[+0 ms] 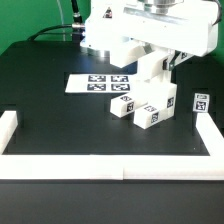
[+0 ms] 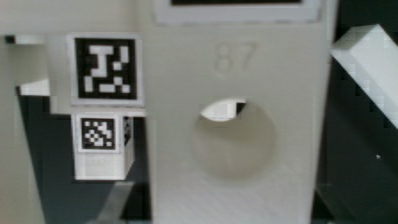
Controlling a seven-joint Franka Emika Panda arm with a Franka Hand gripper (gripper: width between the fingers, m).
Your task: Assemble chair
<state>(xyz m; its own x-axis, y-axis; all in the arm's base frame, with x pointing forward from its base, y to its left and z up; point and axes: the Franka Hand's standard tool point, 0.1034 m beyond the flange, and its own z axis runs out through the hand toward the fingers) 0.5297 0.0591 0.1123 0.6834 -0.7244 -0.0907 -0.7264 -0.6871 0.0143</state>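
**Chair pieces under the arm on a black bench**

The jaws are at the top of an upright matte-white blocky plastic chair piece. The arm's white body hides them in the exterior view, so I cannot tell whether they grip it or stand apart.

The wrist view is filled by a broad flat matte-white plastic chair panel with a round hole near its middle. Faint raised digits above the hole look like 87. Beside the panel are two square black-and-white marker tags, one above the other, both too blurred to read.

At the foot of the upright piece, two chunky white tagged chair blocks lie close together on the matte black bench. A smaller white tagged piece stands apart toward the exterior view's right.

The thin flat white marker board lies on the bench toward the exterior view's left of the upright piece, printed with several tags.

Long low white border rails edge the bench. Behind it a dark cable runs up, and the backdrop on the right is greenish.
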